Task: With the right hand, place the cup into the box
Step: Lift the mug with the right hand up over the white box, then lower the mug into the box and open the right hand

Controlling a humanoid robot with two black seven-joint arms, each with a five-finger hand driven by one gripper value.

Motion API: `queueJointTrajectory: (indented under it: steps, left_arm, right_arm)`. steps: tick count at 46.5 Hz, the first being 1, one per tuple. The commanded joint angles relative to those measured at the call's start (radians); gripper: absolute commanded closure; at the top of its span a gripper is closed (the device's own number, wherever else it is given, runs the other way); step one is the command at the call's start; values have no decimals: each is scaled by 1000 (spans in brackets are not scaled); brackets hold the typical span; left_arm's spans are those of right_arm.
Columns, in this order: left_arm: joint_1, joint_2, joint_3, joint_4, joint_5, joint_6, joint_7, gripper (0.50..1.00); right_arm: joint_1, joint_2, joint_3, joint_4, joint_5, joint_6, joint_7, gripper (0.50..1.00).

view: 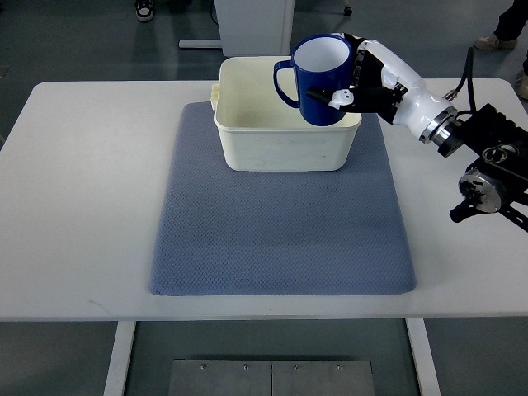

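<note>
The right hand [363,78] comes in from the right edge, fingers closed around the blue cup [320,78] — held upright over the right part of the cream box [280,144], upper centre of the frame, on a grey-blue mat [280,239] covering the white table [82,181].

We saw the scene evenly and brightly lit from above, with only soft, faint shadows beneath the white table [82,206] and beside the box [285,148]. The picture was sharp throughout, with mild glare on the tabletop.
</note>
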Motion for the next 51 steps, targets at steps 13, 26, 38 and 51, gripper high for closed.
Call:
queueJointTrajectory:
  steps: [13, 26, 38, 51]
  left_arm:
    - [0, 0, 0, 0, 0, 0, 0, 500]
    - [0, 0, 0, -1, 0, 0, 0, 500]
    - [0, 0, 0, 0, 0, 0, 0, 500]
    - [0, 0, 0, 0, 0, 0, 0, 500]
  right_arm:
    - [77, 173, -11, -200, 0, -4, -52, 1000]
    - [111, 330, -8, -393, -1, -4, -67, 1000]
    - [111, 445, -3, -554, 0, -4, -61, 1000]
    - [83, 503, 7, -646, 0, -8, -52, 1000]
